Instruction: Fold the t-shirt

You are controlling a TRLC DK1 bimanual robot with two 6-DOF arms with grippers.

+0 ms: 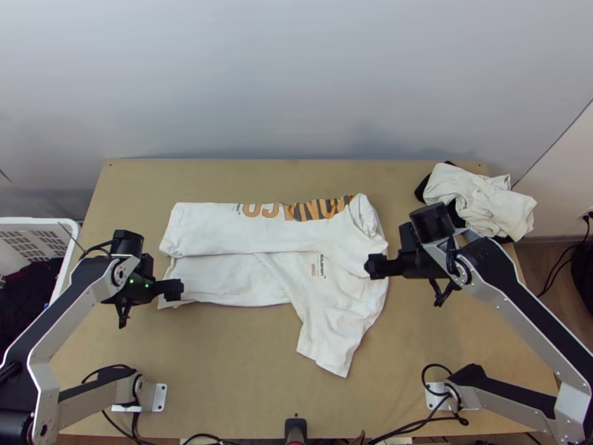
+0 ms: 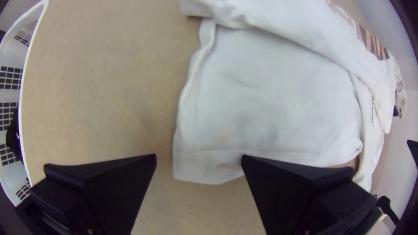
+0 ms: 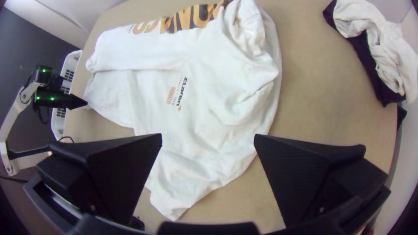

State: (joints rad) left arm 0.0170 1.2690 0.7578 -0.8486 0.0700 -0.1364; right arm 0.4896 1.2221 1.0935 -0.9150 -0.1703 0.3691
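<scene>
Table (image 1: pixel 230 371) shows wood on all sides of the shirt (image 1: pixel 215 230): a narrow band toward the far edge, a broad one toward the near edge, and more between the collar end and the right edge. Shirt lies across the middle, hem end to the left, its far side folded over toward the near side, one sleeve (image 1: pixel 330 348) pointing to the near edge. Left gripper (image 1: pixel 175 289) is over the near hem corner, fingers wide apart; contact with the cloth cannot be told. Right gripper (image 1: pixel 376 268) is over the collar end, fingers likewise well apart, gripping nothing. Wall (image 1: pixel 296 89) stands behind the far edge. Basket (image 1: pixel 72 225), with dark cloth (image 1: pixel 30 285) inside, stands beside the left edge. Pile (image 1: pixel 474 196) of white and black cloth occupies the far right corner and reaches the right edge. Obstructions noted: each arm crosses the table on its own side, the right one passing between the pile and the near right corner; cables (image 1: pixel 422 424) run along the near edge.
</scene>
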